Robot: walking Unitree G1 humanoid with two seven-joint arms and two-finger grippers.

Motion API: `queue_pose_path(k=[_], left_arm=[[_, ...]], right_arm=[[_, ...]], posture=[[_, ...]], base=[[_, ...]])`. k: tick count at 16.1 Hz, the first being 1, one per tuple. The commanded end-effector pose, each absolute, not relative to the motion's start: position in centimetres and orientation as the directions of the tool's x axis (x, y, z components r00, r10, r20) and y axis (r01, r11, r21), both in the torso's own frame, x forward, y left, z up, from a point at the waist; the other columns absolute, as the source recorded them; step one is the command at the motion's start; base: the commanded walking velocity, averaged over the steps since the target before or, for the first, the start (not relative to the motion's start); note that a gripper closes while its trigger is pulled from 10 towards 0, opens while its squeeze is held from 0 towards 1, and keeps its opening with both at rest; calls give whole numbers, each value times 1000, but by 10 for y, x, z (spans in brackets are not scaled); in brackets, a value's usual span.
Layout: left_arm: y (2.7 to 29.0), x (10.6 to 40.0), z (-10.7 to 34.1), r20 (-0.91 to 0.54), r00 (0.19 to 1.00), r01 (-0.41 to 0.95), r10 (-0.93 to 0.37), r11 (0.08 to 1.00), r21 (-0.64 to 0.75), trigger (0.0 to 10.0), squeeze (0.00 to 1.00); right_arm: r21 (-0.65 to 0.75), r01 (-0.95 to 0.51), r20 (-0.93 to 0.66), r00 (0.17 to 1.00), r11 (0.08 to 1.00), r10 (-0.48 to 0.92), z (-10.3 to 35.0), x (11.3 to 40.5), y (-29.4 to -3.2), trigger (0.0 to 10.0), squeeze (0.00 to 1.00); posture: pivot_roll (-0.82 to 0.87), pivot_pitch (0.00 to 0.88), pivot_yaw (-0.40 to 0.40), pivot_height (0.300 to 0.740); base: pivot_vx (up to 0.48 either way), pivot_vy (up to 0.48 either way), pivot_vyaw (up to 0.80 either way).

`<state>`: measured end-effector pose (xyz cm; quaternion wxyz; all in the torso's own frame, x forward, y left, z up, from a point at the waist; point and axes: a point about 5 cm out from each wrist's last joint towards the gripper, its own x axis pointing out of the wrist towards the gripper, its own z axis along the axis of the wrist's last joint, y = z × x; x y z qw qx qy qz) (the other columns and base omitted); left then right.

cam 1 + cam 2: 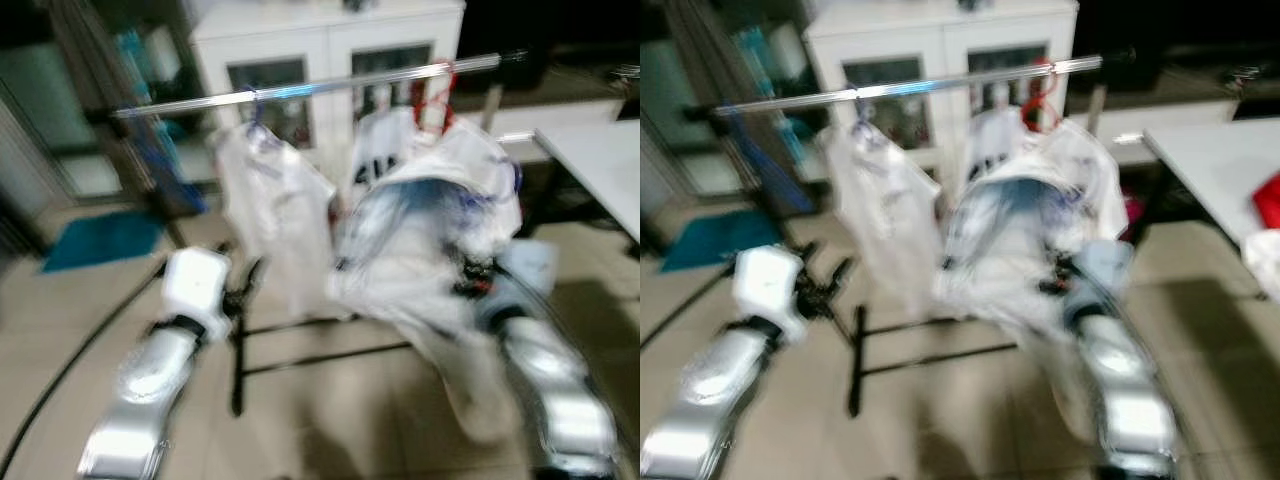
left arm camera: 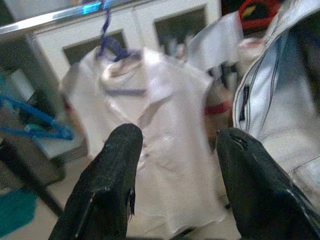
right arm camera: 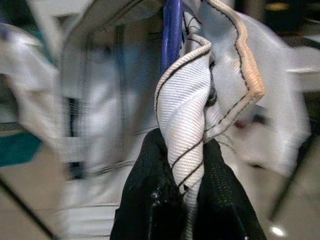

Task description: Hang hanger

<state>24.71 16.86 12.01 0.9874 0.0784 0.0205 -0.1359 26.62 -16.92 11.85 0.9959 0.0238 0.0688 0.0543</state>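
Observation:
A silver rail (image 1: 300,88) runs across the rack. A white shirt (image 1: 275,210) hangs from it on a blue hanger (image 2: 107,45). Further right a red hanger (image 1: 432,95) hooks over the rail with another white garment. My right gripper (image 3: 185,150) is shut on the striped collar of a white jacket (image 1: 430,240), raised just below the rail's right part. A blue hanger bar (image 3: 171,30) rises from that collar. My left gripper (image 2: 180,135) is open, held low before the hanging shirt, with nothing in it. The head views are blurred.
A white cabinet (image 1: 330,40) stands behind the rack. A white table (image 1: 600,150) is at the right, with a red item (image 1: 1268,200) on it. The rack's black base (image 1: 300,360) lies on the tiled floor. A teal mat (image 1: 100,238) lies at the left.

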Motion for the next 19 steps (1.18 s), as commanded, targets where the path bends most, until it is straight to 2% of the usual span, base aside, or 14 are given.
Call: queue_pose_path(k=[1,6,7,8,10,12,15,17,19], left_arm=[[162,248,124,-47,958,287,-283,946,150,10000,0],[163,248,123,-49,958,286,-282,947,148,10000,0],[163,246,123,-50,958,288,-284,946,147,10000,0],[163,245,123,-50,957,289,-285,946,147,10000,0],[163,242,123,-51,956,294,-290,945,145,10000,0],[163,242,123,-53,955,297,-292,944,146,10000,0],[161,238,124,-59,941,339,-334,929,149,10000,0],[157,234,126,-72,917,399,-392,905,147,10000,0],[156,232,124,-115,894,447,-433,878,170,10000,0]], right_arm=[[28,-96,-60,993,995,97,132,269,-177,10000,0],[-52,-164,-59,985,985,161,134,272,-174,10000,0],[-83,-267,-80,962,960,261,131,269,-165,10000,0],[-86,-304,-91,951,949,296,130,267,-163,10000,0],[-132,-455,-134,889,881,438,125,254,-155,10000,0],[-138,-483,-124,874,865,469,127,248,-156,10000,0],[-112,-450,-126,891,886,437,127,247,-161,10000,0],[-100,-364,-106,929,926,354,129,250,-170,10000,0],[-151,-259,-85,965,954,248,132,253,-183,10000,0]], posture=[[-103,0,100,740],[-103,0,100,740],[-103,0,100,740],[-90,0,83,740],[-91,0,81,740],[-92,0,81,740],[-98,0,81,740],[-100,0,81,740],[-108,0,91,740]], base=[[431,0,0],[431,0,0],[431,0,0],[431,0,0],[431,0,688],[429,0,625],[268,0,0],[0,0,0],[0,0,0]])
